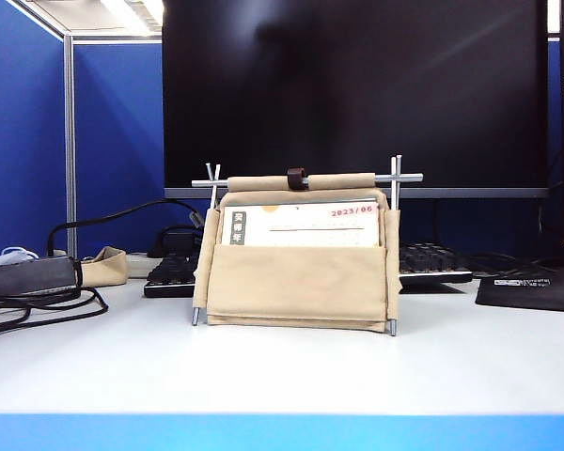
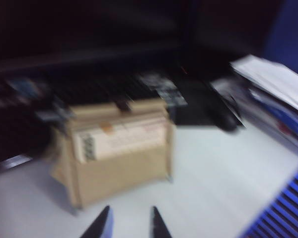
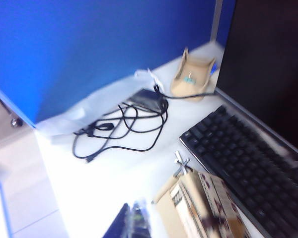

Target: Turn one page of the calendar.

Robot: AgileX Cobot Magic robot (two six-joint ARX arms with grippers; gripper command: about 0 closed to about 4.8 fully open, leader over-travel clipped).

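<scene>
The calendar [image 1: 296, 282] stands mid-table, a beige canvas stand on thin silver rods with a brown strap on its top roll. The front page [image 1: 301, 225] is white, with a grey character strip and a red date. Neither gripper shows in the exterior view. In the blurred left wrist view the calendar [image 2: 119, 163] and its page [image 2: 121, 139] lie ahead of my left gripper [image 2: 130, 210], which is open, empty and above the bare table. In the right wrist view my right gripper [image 3: 133, 208] is shut and empty, beside the calendar's [image 3: 198, 208] end.
A black monitor [image 1: 357, 85] and keyboard [image 1: 432, 263] sit close behind the calendar. Tangled black cables [image 1: 38, 291] and a beige pouch [image 1: 103, 268] lie to the left, and a black mat [image 1: 536, 287] to the right. Stacked papers [image 2: 273, 79] show in the left wrist view.
</scene>
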